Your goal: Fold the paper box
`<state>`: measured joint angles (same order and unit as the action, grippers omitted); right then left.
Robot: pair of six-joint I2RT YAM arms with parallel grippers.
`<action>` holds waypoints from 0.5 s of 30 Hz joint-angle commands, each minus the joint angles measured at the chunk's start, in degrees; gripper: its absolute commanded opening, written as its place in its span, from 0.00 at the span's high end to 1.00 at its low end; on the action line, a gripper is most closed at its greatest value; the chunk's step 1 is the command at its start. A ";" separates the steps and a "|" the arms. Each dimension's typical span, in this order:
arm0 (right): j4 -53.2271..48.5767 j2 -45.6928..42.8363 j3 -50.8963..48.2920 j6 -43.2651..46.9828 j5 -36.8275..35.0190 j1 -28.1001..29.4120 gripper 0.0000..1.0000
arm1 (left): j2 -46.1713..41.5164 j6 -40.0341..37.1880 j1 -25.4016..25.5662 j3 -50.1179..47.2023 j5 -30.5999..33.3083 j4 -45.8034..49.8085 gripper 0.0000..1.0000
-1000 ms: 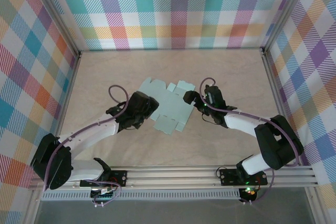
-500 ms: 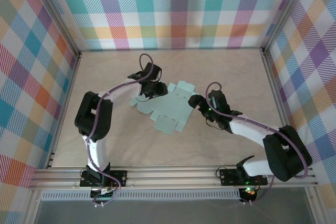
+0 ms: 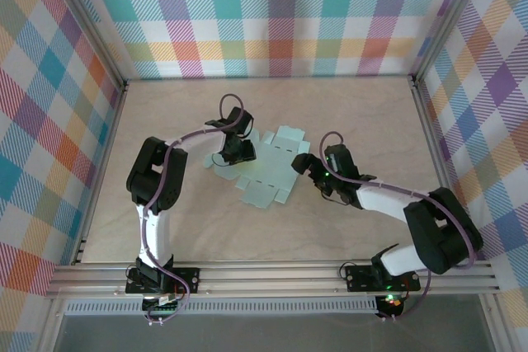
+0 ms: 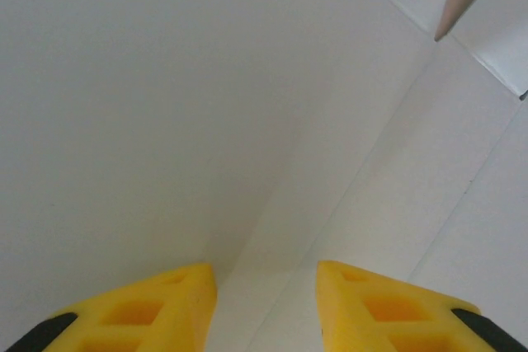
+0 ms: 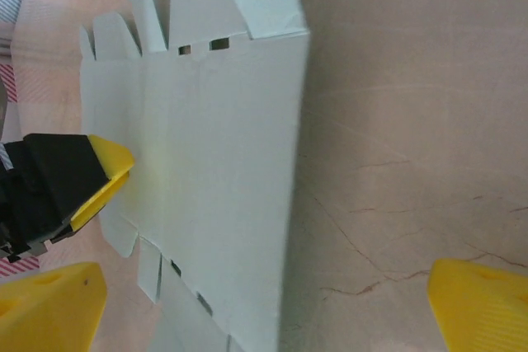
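Observation:
The paper box (image 3: 268,172) is a flat pale mint die-cut sheet with flaps and tabs, lying mid-table. My left gripper (image 3: 241,154) points down onto its left part. In the left wrist view the card (image 4: 247,121) lies close under the narrowed left gripper (image 4: 262,274), and a crease runs between the yellow tips, which have nothing pinched between them. My right gripper (image 3: 307,167) stands wide open at the sheet's right edge. The right wrist view has that straight edge of the sheet (image 5: 214,162) between the spread right gripper (image 5: 264,286), and a left fingertip (image 5: 107,172) touches the sheet's far side.
Bare marbled tabletop (image 3: 355,121) surrounds the sheet. Plaid walls and aluminium posts (image 3: 422,105) close in the back and both sides. A metal rail (image 3: 272,274) with both arm bases runs along the near edge.
The left arm swung from the sheet's near-left side round to its back-left part and its jaws narrowed. The sheet shifted slightly. The right gripper drew back a little, still wide open.

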<state>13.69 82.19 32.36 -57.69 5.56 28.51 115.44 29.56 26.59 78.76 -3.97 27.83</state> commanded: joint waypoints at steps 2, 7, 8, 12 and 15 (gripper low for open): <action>5.80 3.00 1.44 -2.60 4.31 -0.11 0.06 | 2.43 2.40 -1.54 -4.27 -2.88 -1.15 0.61; 10.85 7.51 3.02 -4.41 7.95 -0.19 0.29 | 2.75 2.83 -1.80 -4.81 -3.83 -1.63 0.61; 12.30 8.57 2.99 -5.22 8.42 -0.17 0.35 | 2.94 3.11 -1.85 -4.69 -3.79 -1.48 0.61; 13.50 11.91 3.60 -7.61 8.33 -0.13 0.51 | 3.49 4.40 -1.90 -4.33 -5.61 -2.20 0.61; 15.06 13.02 3.24 -8.88 8.33 -0.20 0.64 | 4.54 4.65 -1.97 -3.85 -5.50 -1.22 0.61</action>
<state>25.10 94.39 34.68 -64.47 12.71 28.51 115.09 32.84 25.23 76.97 -8.29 23.33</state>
